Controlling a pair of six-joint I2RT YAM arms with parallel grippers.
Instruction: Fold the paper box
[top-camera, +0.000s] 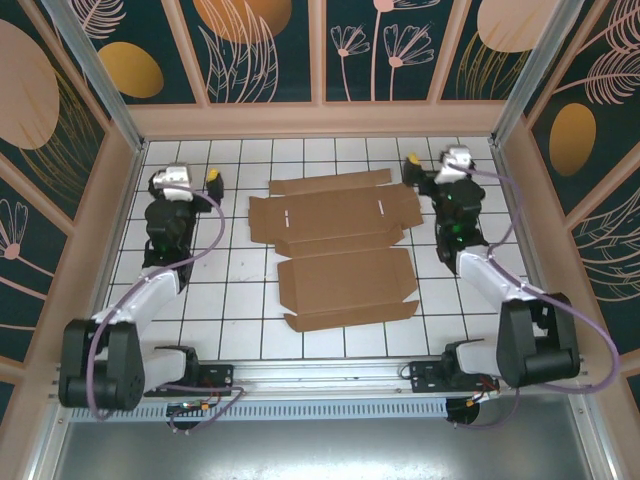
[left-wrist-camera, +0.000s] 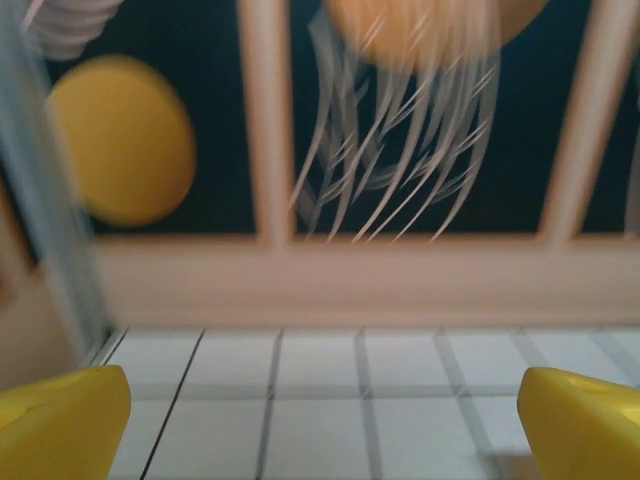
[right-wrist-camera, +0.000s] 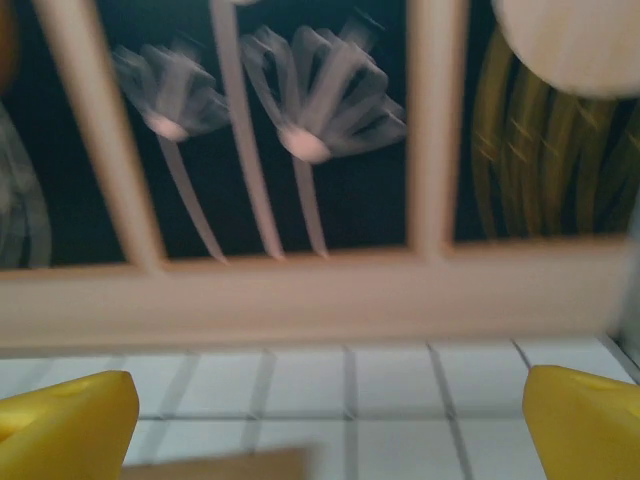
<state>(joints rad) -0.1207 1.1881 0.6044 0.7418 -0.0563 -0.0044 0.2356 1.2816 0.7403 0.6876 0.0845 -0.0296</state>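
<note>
White gridded table (top-camera: 240, 305) bears flat, creased brown paper box (top-camera: 345, 280).

White table (top-camera: 250, 300), thin dark grid lines, pale wooden border along far, left and right sides. Flat on it, mid-table: paper box (top-camera: 340, 250), brown die-cut sheet, unfolded, flaps spread out, creases visible, small slots in far panel. Near panel slightly askew to grid.

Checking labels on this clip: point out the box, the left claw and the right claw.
box (top-camera: 340, 250), top view, centre of the flat sheet.
left claw (left-wrist-camera: 322, 425), left wrist view, midway between its fingertips.
right claw (right-wrist-camera: 325, 425), right wrist view, midway between its fingertips.
</note>
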